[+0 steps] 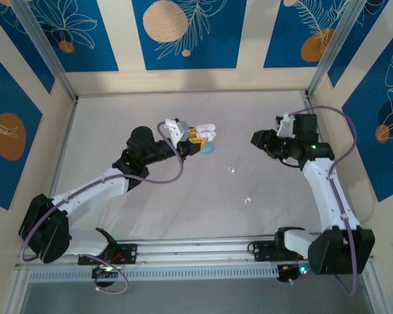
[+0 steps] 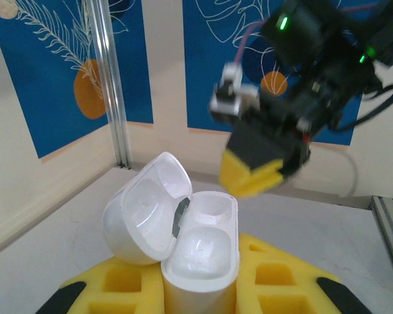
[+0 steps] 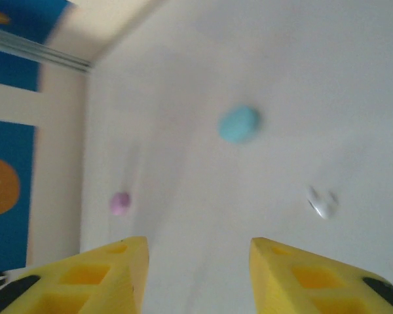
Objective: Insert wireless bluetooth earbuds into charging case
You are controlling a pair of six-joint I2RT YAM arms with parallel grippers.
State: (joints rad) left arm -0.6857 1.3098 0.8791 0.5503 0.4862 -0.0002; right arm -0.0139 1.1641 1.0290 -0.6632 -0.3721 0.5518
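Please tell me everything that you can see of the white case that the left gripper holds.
The white charging case is a glossy, rounded shell that looks like plastic. It stands upright and open: its lid is swung back on a dark hinge, to the left in the left wrist view. The two hollows in the body look empty. The yellow fingers of the left gripper clamp its lower part from both sides. Nothing else seems to touch it.

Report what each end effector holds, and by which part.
Left end effector grips the open white charging case by its lower body. Right end effector holds nothing.
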